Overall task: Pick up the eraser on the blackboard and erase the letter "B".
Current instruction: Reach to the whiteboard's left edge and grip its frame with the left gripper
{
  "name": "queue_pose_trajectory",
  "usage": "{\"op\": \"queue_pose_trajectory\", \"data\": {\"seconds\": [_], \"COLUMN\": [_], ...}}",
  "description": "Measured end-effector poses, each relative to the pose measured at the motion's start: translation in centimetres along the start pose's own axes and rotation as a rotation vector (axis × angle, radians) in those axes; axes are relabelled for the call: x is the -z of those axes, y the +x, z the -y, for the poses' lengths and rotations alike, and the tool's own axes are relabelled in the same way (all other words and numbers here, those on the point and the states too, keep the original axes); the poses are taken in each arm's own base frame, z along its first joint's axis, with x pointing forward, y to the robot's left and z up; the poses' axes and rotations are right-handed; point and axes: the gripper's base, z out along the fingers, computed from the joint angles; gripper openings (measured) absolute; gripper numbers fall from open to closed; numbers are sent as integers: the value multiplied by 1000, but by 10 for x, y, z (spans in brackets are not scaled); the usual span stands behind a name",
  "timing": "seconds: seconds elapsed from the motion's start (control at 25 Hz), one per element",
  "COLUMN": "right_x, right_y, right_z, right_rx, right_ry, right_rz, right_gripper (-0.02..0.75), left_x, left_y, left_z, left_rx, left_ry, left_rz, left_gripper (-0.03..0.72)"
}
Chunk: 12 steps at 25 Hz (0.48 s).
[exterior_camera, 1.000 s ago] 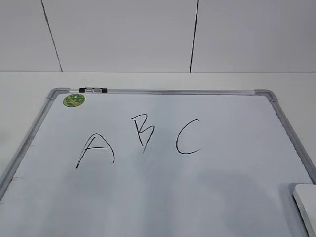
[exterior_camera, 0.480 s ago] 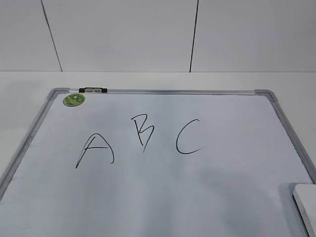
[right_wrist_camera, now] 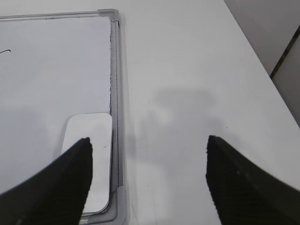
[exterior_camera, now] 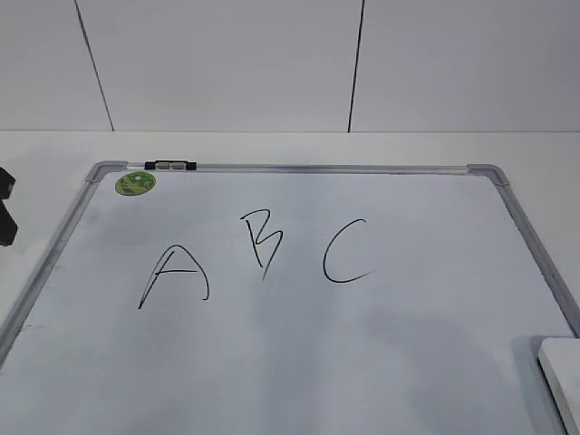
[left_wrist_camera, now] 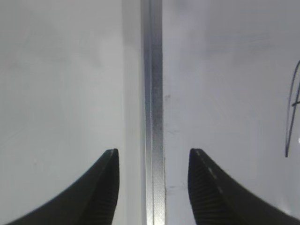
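The blackboard is a white board with a grey frame, lying flat with "A", "B" and "C" drawn on it. The letter "B" is in the middle. The eraser lies white side up in the board's near right corner, and also shows in the right wrist view. My right gripper is wide open and empty, above the table just right of the board's frame and the eraser. My left gripper is open and empty, straddling the board's left frame; it shows at the left edge of the exterior view.
A small black-and-clear marker lies on the far frame beside a round green sticker. The letter "A" is left of the "B" and the letter "C" is right of it. The board lies on a white table with a wall behind.
The left gripper has come into the exterior view at the left edge. The board, letters and eraser have not moved.
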Motion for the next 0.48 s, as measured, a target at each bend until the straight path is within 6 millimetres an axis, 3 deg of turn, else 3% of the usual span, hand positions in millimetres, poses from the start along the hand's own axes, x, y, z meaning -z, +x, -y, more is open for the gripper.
{"op": "queue_pose_trajectory", "data": {"seconds": [0.24, 0.48], "right_x": [0, 0], "right_y": [0, 0], "right_z": [0, 0], "right_rx": [0, 2], "right_ry": [0, 0], "right_rz": [-2, -4], "right_gripper": [594, 594], "left_x": [-39, -60], "left_y": [-6, -11], "left_z": [-7, -11], "left_rx": [-18, -29], "left_ry": [-15, -22], "left_rz": [-49, -66], "left_gripper": [357, 330]}}
